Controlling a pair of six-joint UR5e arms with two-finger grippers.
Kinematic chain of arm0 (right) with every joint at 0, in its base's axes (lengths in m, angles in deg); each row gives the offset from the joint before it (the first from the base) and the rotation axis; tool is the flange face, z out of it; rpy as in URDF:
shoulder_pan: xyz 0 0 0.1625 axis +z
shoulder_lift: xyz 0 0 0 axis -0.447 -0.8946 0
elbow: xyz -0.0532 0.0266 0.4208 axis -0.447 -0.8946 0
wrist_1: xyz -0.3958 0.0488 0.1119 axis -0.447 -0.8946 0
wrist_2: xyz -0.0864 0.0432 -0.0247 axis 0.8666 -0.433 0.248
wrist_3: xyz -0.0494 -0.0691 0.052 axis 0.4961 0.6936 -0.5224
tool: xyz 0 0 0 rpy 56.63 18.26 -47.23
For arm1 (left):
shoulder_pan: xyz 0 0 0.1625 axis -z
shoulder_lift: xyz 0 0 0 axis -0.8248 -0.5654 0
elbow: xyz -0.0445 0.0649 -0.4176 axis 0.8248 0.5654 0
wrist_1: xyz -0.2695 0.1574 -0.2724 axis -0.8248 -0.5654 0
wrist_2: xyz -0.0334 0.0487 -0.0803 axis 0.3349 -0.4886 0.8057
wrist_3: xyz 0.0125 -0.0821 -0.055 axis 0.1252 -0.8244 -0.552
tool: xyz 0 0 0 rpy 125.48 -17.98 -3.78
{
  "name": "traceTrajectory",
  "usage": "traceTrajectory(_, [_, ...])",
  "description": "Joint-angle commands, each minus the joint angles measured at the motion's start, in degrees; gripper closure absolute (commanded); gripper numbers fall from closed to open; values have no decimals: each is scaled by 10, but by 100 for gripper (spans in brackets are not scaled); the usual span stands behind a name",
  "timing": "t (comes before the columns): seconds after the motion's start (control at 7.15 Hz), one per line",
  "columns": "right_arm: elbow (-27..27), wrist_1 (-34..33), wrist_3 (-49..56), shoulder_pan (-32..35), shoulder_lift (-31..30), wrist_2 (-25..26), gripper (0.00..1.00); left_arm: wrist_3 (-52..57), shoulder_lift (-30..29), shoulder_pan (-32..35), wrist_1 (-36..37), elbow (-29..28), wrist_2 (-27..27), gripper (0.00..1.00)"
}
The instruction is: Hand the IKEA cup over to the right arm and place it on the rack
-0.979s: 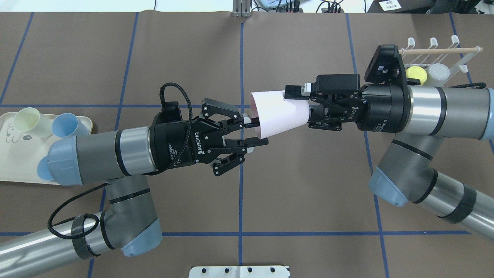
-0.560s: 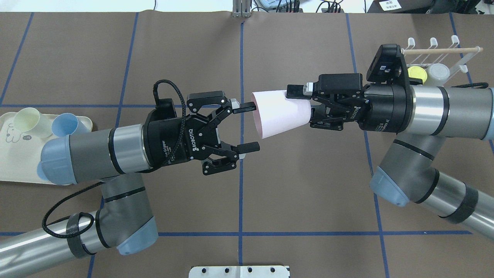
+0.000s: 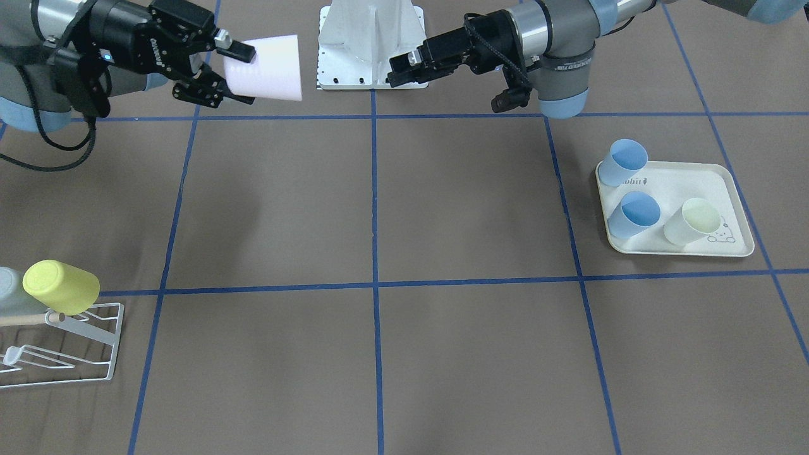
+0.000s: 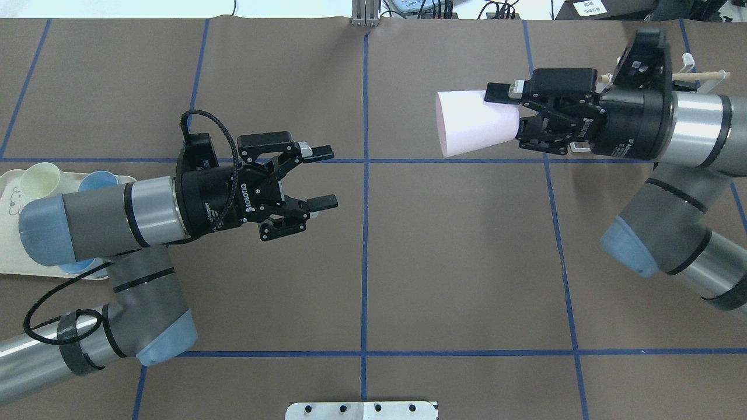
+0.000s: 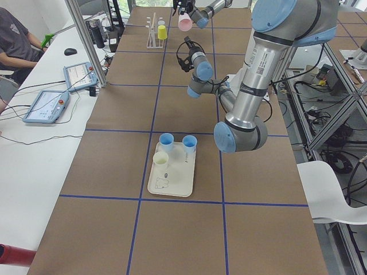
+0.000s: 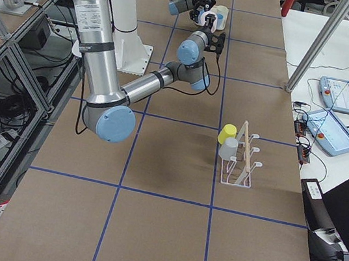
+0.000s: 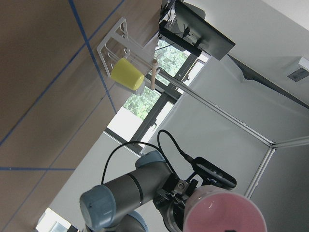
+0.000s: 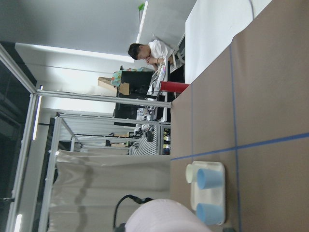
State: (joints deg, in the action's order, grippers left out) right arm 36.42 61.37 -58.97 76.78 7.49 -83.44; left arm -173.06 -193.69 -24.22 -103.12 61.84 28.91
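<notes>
Overhead exterior, right fingers pinching pink cup (empty), left fingers spread, tray holding three cups.

Table middle: wide lane between spread left gripper and right gripper clamping pink cup. Rack, operators' edge, right end: yellow cup, grey cup occupy neighbouring prongs; remaining prongs open. Tray of cups blocks left end.
</notes>
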Motion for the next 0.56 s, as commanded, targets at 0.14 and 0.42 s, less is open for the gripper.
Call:
traceTrajectory(0.14, [-8, -115, 176, 145, -88, -103, 65, 69, 3, 117, 115, -17, 131, 0])
traceTrajectory(0.42, [-32, -224, 335, 265, -113, -197, 66, 161, 4, 152, 212, -12, 194, 0])
